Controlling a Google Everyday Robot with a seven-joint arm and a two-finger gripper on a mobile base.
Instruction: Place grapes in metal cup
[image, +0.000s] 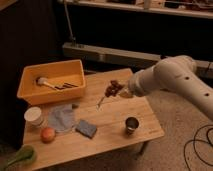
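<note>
Camera view: gripper (118, 91) closed on grapes (113, 87), held above mid-surface (107, 142). Metal cup (132, 124) stands upright, apart, nearer the front edge and slightly rightward in frame; grapes not yet over it.

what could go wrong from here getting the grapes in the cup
1. The gripper, shut on the grapes, hangs over the table's middle, left of and behind the metal cup; letting go here would likely drop them on the table.
2. The cup is small and near the table's front edge; a bump from the arm could tip it or push it off.
3. Its mouth looks barely wider than the grapes, so an off-centre drop may bounce out.
</note>
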